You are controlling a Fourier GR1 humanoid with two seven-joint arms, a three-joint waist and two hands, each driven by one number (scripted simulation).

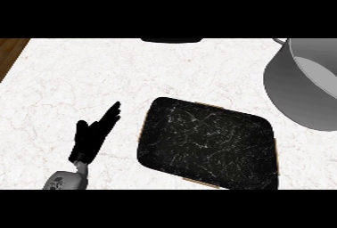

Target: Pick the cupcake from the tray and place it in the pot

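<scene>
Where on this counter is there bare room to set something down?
Bare patches: the counter above the left hand, and the strip between the tray and the pot. The tray and pot crowd the right side.

A white marbled counter [79, 75] is seen filling the view, with a strip of brown wood at its upper left edge. A black speckled tray [207, 142] is laid flat at lower centre. A grey pot [304, 84] is set at the right, cut by the frame.

One black tray [207, 142], one grey pot [299, 84], one robot hand [92, 138], one white counter [79, 75]
</scene>
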